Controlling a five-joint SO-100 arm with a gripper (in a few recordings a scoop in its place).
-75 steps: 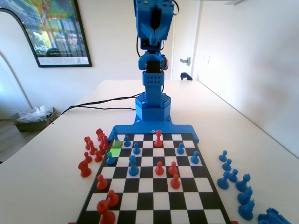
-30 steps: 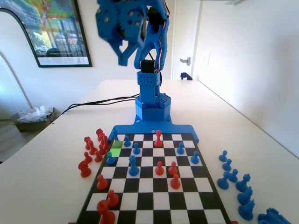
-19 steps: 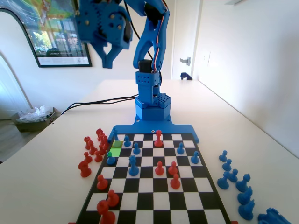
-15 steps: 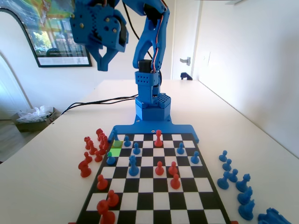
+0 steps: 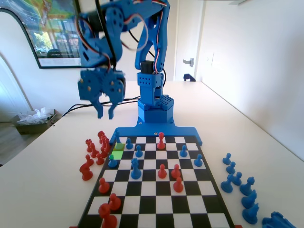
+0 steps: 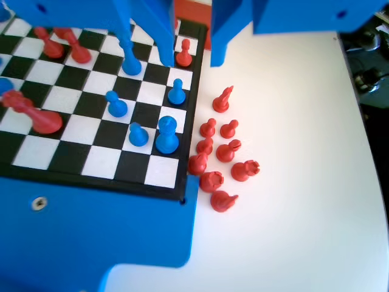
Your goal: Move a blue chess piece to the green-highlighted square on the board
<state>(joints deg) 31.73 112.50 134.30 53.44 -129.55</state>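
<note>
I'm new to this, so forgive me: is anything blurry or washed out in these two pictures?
Fixed view: the gripper and arm are smeared by motion, the board is sharp. Wrist view: the bare table is glared to near white, and the close-up jaws are soft.

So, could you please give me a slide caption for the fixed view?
Nearly closed gripper poised above the table left of the board, near the green-highlighted square.

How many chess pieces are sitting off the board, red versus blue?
Red pieces on the table beside the board: 9
Blue pieces on the table on the other side: 7 standing (a blue shape cut off at the fixed view's corner is not counted)
Total: 16
</note>
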